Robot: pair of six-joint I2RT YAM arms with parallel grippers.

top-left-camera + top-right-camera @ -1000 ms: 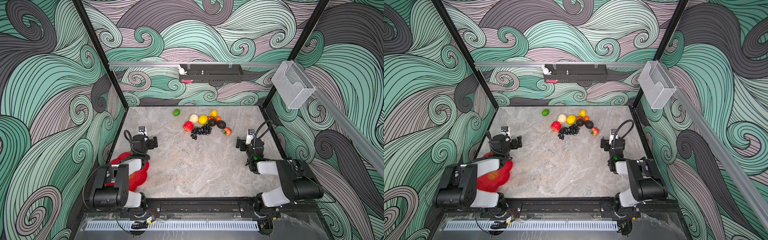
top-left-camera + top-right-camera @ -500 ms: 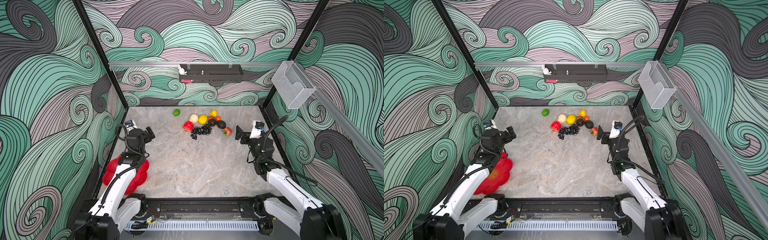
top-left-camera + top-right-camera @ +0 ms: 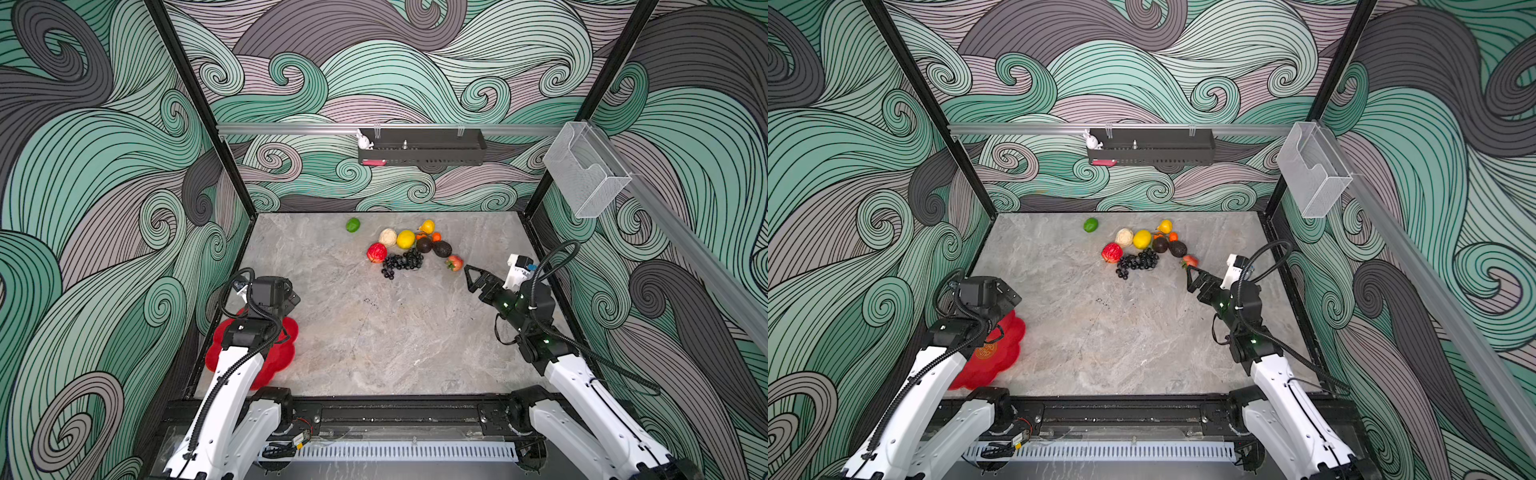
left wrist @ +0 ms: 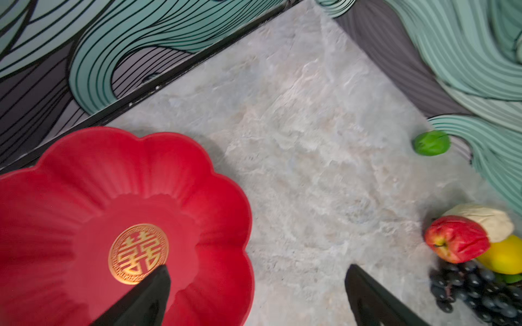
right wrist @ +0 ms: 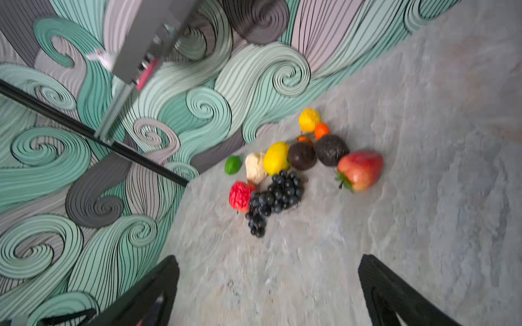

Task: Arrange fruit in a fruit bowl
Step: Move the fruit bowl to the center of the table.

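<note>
The fruit lies in a cluster at the back middle of the table: black grapes (image 3: 402, 262), a red apple (image 3: 377, 252), a beige pear (image 3: 387, 237), a lemon (image 3: 406, 239), an avocado (image 3: 441, 248) and a second red apple (image 3: 454, 262). A lime (image 3: 353, 225) sits apart to the left. The red scalloped fruit bowl (image 3: 286, 353) is at the front left, partly under my left arm and with nothing in it (image 4: 197, 180). My left gripper (image 4: 258, 271) hangs open over the bowl's far rim. My right gripper (image 3: 471, 277) is open, raised well above the table.
A black shelf (image 3: 419, 151) hangs on the back wall and a wire-mesh holder (image 3: 584, 178) on the right rail. Black frame posts stand at the back corners. Bare grey tabletop (image 3: 374, 332) stretches between the bowl and the fruit.
Both arms have lifted and tilted their grippers up. The left gripper came over the bowl's far rim, and the right gripper swung toward the fruit cluster. Both stayed open.
</note>
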